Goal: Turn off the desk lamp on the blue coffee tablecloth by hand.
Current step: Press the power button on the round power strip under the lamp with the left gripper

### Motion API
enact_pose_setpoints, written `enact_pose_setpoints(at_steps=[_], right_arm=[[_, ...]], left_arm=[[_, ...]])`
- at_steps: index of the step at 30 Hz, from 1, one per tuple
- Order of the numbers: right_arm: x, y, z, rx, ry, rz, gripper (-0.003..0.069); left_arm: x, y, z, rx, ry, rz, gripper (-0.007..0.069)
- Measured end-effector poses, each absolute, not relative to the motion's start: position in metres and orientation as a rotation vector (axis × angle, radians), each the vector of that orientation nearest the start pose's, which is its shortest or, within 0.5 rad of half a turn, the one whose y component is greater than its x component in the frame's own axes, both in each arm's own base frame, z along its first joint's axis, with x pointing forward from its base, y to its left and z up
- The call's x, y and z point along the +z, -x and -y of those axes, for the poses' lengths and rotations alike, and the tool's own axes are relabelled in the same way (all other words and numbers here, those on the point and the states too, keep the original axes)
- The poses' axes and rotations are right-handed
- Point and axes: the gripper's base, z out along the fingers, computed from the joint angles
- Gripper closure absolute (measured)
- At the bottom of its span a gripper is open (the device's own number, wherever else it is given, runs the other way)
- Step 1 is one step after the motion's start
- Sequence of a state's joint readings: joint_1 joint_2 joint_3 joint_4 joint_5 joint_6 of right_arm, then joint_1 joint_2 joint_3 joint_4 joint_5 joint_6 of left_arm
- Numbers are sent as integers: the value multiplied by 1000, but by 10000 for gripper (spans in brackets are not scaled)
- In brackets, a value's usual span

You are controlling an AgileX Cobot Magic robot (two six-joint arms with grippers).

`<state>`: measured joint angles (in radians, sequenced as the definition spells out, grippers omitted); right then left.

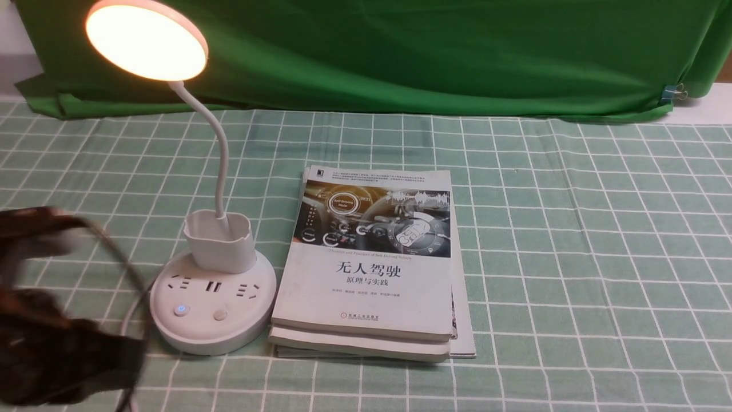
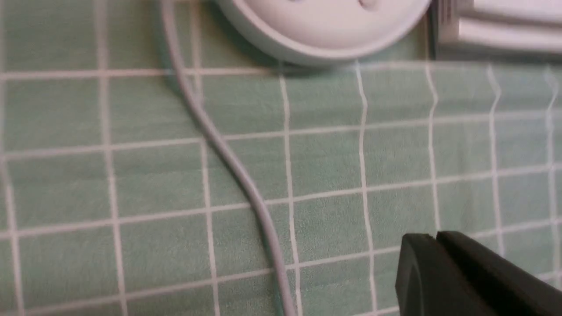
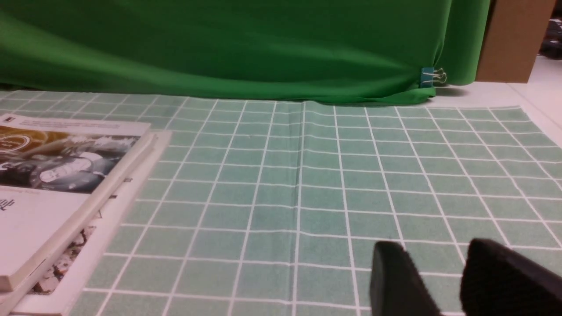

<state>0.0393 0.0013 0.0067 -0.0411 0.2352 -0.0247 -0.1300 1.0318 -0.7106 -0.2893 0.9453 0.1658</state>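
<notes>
The white desk lamp point(image 1: 213, 297) stands on the pale green-teal checked tablecloth point(image 1: 572, 240), left of centre. Its disc head point(image 1: 146, 40) is lit and a small blue light glows on the left button point(image 1: 180, 309). My left arm point(image 1: 46, 320) is a blurred black shape at the lower left, beside the base and apart from it. In the left wrist view my left gripper point(image 2: 437, 237) is shut and empty above the cloth, with the lamp's base rim point(image 2: 325, 39) ahead. My right gripper point(image 3: 432, 248) is open and empty over bare cloth.
A stack of books point(image 1: 369, 263) lies right next to the lamp's base. The lamp's grey cord point(image 2: 228, 153) runs across the cloth near my left gripper. A dark green backdrop cloth point(image 1: 429, 51) hangs behind, held by a clip point(image 1: 675, 91).
</notes>
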Motion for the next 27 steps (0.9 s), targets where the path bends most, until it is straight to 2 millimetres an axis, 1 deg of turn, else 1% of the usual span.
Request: enact_pose_setpoints(at_steps=[5, 6, 7, 10, 13, 20, 21, 23, 27], right_arm=[[190, -56, -1, -27, 83, -1725, 417], [190, -56, -1, -27, 83, -1725, 417], [190, -56, -1, -27, 83, -1725, 417], [190, -56, -1, -27, 83, -1725, 417], [190, -56, -1, -27, 83, -1725, 417], [190, -56, -1, -27, 83, -1725, 417], [190, -56, -1, -27, 83, -1725, 417], [190, -56, -1, -27, 83, -1725, 417], [190, -56, -1, -27, 83, -1725, 417]], left_arm=[[261, -202, 78, -317, -446, -2817, 620], [261, -203, 79, -317, -457, -2820, 620], [260, -214, 86, -316, -479, -2839, 622], [256, -235, 93, -296, -491, -2864, 622], [248, -256, 97, -247, -507, -2888, 622], [233, -288, 103, -222, -521, -2920, 622], [232, -289, 103, -223, -518, -2920, 622], [228, -297, 100, -219, -502, -2935, 622], [222, -301, 97, -209, -518, -2957, 622]])
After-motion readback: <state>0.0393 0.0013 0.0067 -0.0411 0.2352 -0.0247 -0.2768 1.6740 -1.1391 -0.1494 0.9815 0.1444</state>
